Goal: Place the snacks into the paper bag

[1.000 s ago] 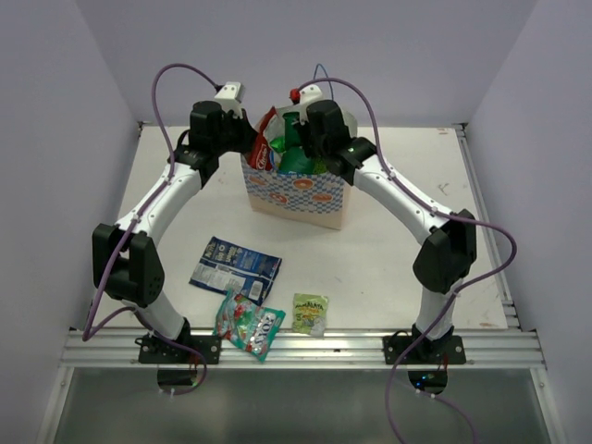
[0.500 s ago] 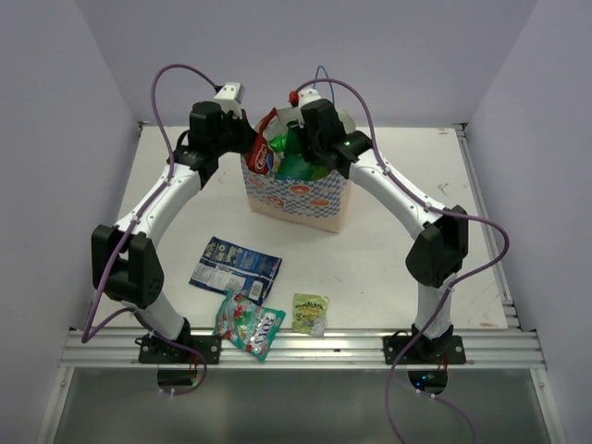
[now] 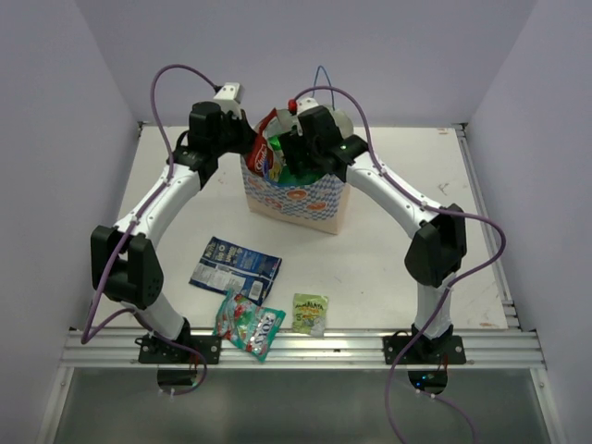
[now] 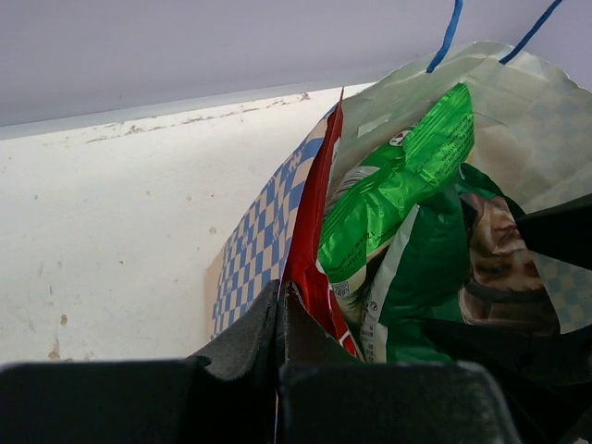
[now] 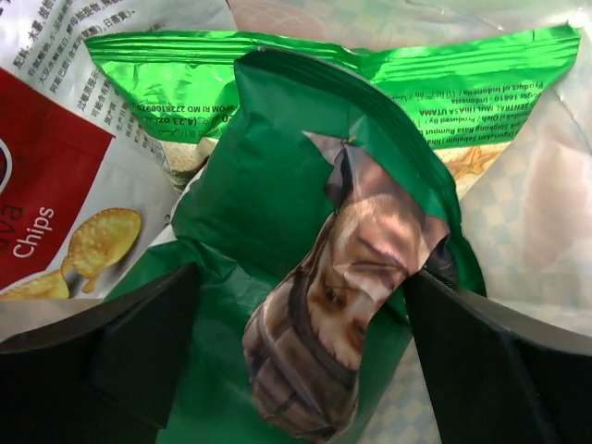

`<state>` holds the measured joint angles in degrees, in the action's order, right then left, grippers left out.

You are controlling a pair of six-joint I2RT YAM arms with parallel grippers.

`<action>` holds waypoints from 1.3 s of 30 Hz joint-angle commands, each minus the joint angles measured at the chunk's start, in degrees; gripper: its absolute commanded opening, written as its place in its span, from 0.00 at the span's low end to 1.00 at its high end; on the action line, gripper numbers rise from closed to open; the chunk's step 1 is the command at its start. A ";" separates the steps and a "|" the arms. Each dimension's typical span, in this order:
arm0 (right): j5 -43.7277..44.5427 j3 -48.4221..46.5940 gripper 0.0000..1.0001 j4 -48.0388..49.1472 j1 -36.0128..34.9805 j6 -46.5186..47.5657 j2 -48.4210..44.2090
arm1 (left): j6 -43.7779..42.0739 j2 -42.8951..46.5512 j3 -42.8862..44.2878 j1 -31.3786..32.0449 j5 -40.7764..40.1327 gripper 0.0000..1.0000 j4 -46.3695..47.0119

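Note:
The paper bag [image 3: 301, 199] stands at the back of the table with three snacks in it. My left gripper [image 3: 248, 141] is shut on the bag's left rim [image 4: 250, 250], right beside the red-yellow packet [image 4: 314, 240]. My right gripper [image 3: 294, 148] hangs open over the bag's mouth. Its fingers [image 5: 139, 342] stand on either side of the dark green packet [image 5: 268, 203], apart from it. A green-white chip bag [image 5: 185, 83] lies behind that packet. On the table in front lie a dark blue packet [image 3: 233, 263], a colourful candy packet [image 3: 248, 326] and a small yellow-green sachet [image 3: 311, 313].
Blue string handles [image 4: 450, 32] stick up from the bag's far rim. A metal rail [image 3: 305, 347] runs along the table's near edge, just past the candy packet and the sachet. Purple walls close in the left, back and right sides.
My right gripper has opened and let go of the dark green packet, which now sits in the bag. That arm has moved slightly down. The left gripper has kept its hold.

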<state>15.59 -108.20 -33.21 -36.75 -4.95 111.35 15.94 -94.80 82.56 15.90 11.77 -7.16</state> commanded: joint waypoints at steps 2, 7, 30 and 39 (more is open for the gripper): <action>3.21 -4.19 0.99 3.94 -0.34 3.19 -5.70 | 2.59 3.92 -0.91 0.27 0.10 0.00 2.06; 6.90 -4.65 0.99 7.90 -0.34 4.60 -12.90 | 4.53 7.43 -4.25 0.36 -5.08 0.00 3.29; 0.23 48.44 0.99 30.29 -28.37 -10.60 -31.38 | 9.10 12.10 -11.02 0.36 -7.55 0.00 4.26; -4.69 44.39 0.99 36.81 -29.25 -13.15 -15.91 | 8.84 11.49 -10.41 0.36 -6.76 0.00 3.99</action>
<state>13.54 -61.91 -2.70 -65.36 -15.73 91.68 24.47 -84.62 71.64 16.16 4.34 -5.69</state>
